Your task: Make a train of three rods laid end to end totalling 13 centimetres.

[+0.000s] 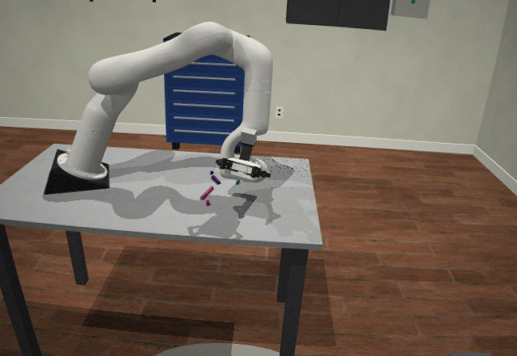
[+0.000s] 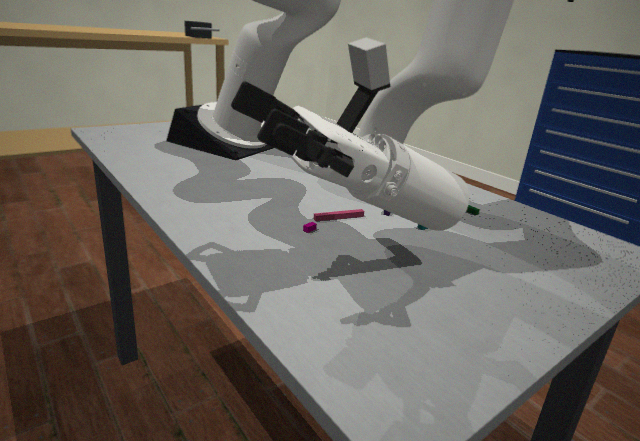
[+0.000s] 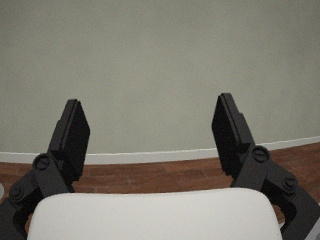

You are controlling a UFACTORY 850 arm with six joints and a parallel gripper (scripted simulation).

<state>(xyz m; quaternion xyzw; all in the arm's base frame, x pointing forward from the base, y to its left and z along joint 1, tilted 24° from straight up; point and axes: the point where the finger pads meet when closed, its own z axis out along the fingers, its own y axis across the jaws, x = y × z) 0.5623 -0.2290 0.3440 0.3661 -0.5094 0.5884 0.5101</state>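
Observation:
My gripper (image 1: 242,169) (image 2: 253,114) (image 3: 149,112) is open and empty, held tilted above the table, pointing sideways. A long pink rod (image 1: 207,192) (image 2: 339,215) lies near a short magenta rod (image 1: 208,203) (image 2: 309,227), apart from it. A purple rod (image 1: 215,179) lies behind the pink one, with a small blue rod (image 1: 212,172) just beyond it. A turquoise rod (image 1: 237,182) (image 2: 422,227) is mostly hidden by the gripper and wrist. A green rod (image 2: 473,210) shows only its end past the wrist. No rods show in the wrist view.
The grey table (image 1: 150,214) (image 2: 439,364) carries the arm's black base (image 1: 75,183) (image 2: 206,139) at its far left in the top view. Arm shadows fall over and around the rods. A blue drawer cabinet (image 1: 204,110) (image 2: 584,141) stands behind the table.

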